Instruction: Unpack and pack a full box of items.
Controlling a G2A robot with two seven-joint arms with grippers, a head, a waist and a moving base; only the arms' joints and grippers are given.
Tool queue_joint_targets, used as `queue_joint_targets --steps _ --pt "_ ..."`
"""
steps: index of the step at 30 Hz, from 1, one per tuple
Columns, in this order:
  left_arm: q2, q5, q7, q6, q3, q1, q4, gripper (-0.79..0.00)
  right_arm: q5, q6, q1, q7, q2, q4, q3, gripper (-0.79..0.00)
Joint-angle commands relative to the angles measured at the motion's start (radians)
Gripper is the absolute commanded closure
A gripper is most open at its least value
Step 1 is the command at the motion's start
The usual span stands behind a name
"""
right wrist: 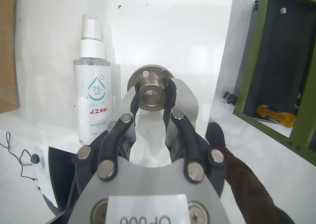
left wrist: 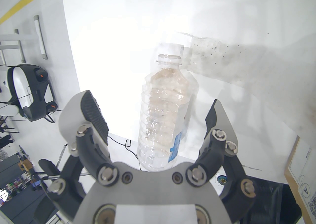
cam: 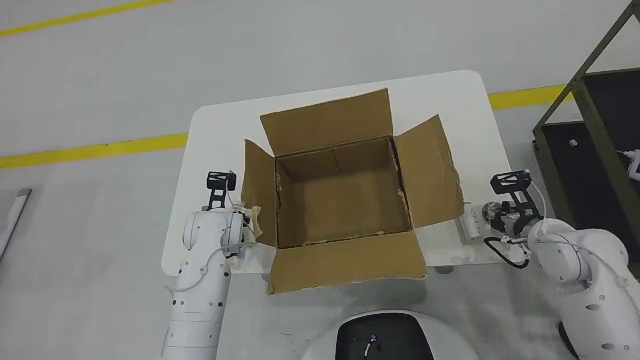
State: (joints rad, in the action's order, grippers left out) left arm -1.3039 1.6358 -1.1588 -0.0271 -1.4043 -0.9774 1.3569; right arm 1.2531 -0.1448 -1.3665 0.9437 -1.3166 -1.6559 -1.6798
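Gripped by the right pincer, a flanged metal bushing was held beside the spray bottle. The left pincer was spread wide around a plastic bottle on the counter. The cardboard box was seen empty, so repacking was judged next.

Matt brown cardboard box. Clear, ribbed, glossy plastic bottle. Dull, brushed metal flange. Glossy spray bottle, white plastic with a smooth label. Smooth white table.
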Motion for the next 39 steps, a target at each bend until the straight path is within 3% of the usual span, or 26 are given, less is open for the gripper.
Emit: queue_joint_targets --steps 1,7,11,14,16,25,28,32,39 --pt "0.0 0.0 0.0 0.0 0.0 0.0 0.0 -0.785 0.001 0.0 0.005 0.0 0.002 0.004 0.003 -0.308" --pt "0.0 0.0 0.0 0.0 0.0 0.0 0.0 -0.785 -0.013 0.0 0.011 -0.001 0.007 0.004 0.008 -0.332" --pt "0.0 0.0 0.0 0.0 0.0 0.0 0.0 -0.785 -0.104 0.012 -0.008 -0.018 0.009 -0.076 -0.027 -0.336" --pt "0.0 0.0 0.0 0.0 0.0 0.0 0.0 -0.785 -0.224 -0.002 -0.036 -0.106 0.009 -0.155 -0.076 -0.209" --pt "0.0 0.0 0.0 0.0 0.0 0.0 0.0 -0.785 -0.362 -0.034 -0.048 -0.215 0.005 -0.181 -0.105 0.0" --pt "0.0 0.0 0.0 0.0 0.0 0.0 0.0 -0.785 -0.599 -0.197 -0.112 -0.647 -0.006 -0.231 -0.126 0.0" --pt "0.0 0.0 0.0 0.0 0.0 0.0 0.0 -0.785 -0.675 -0.225 -0.135 -0.723 -0.009 -0.261 -0.118 0.0" --pt "0.0 0.0 0.0 0.0 0.0 0.0 0.0 -0.785 -0.811 -0.25 -0.149 -0.727 -0.011 -0.312 -0.103 0.0" --pt "0.0 0.0 0.0 0.0 0.0 0.0 0.0 -0.785 -0.822 -0.248 -0.149 -0.717 -0.01 -0.321 -0.103 0.0"
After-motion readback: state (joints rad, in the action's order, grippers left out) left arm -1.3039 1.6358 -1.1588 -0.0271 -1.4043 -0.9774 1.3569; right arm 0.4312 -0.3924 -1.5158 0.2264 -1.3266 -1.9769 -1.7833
